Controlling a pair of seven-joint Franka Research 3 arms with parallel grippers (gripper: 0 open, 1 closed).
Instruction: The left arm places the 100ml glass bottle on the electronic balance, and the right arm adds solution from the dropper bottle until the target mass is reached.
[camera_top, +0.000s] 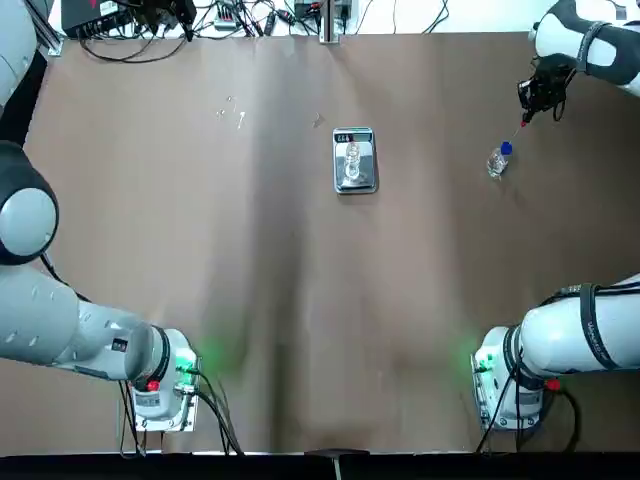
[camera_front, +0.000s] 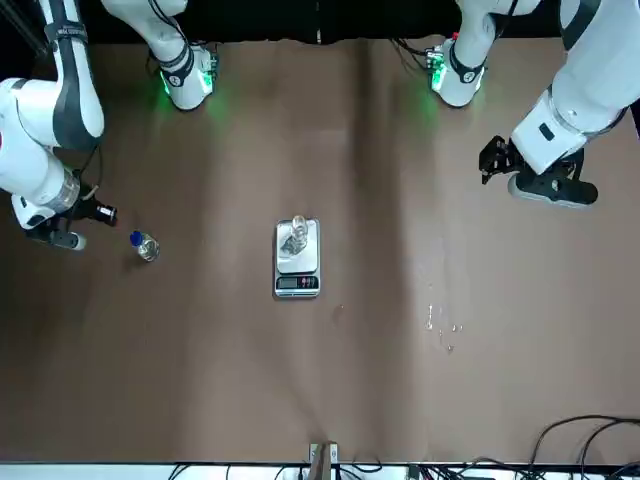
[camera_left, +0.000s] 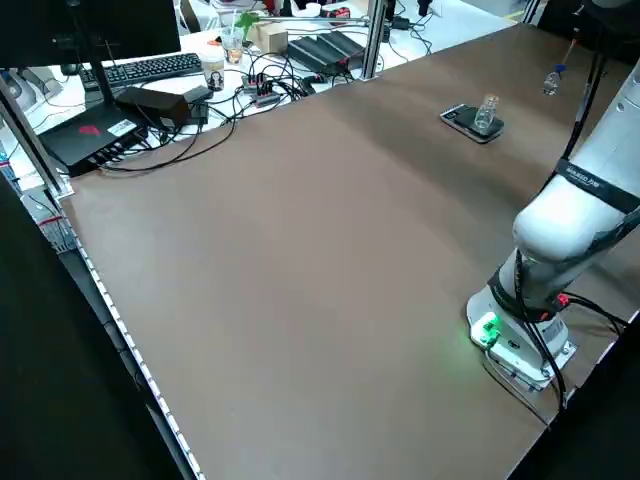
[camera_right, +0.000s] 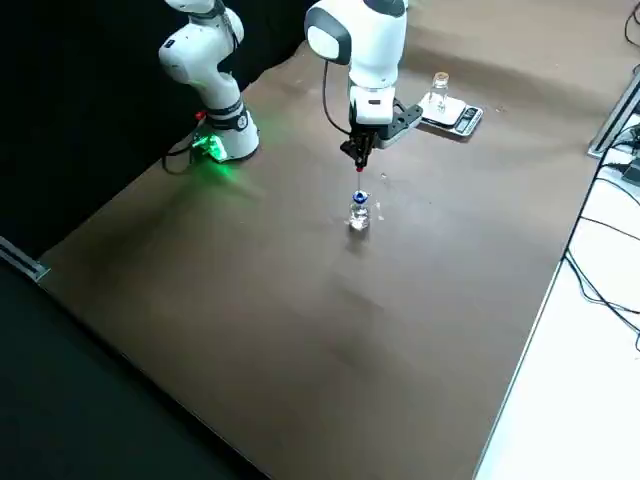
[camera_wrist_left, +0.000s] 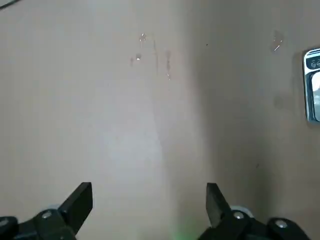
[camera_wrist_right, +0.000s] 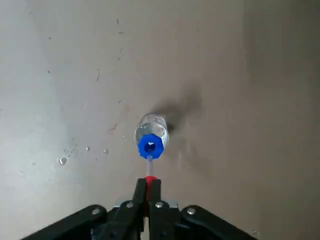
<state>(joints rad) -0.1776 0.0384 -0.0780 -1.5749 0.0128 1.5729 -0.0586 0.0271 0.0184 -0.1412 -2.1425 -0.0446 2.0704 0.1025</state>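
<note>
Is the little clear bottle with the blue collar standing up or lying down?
Upright: the small clear bottle with the blue collar stands on its base, collar uppermost, in the right side view.

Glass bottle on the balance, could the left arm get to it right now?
Probably yes: the left gripper is open and empty, and nothing shows between it and the bottle standing upright on the balance.

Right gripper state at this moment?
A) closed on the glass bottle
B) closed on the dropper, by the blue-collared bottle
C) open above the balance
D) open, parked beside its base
B: the right gripper is shut on the red part of the dropper, next to the blue-collared bottle, away from the balance.
</note>
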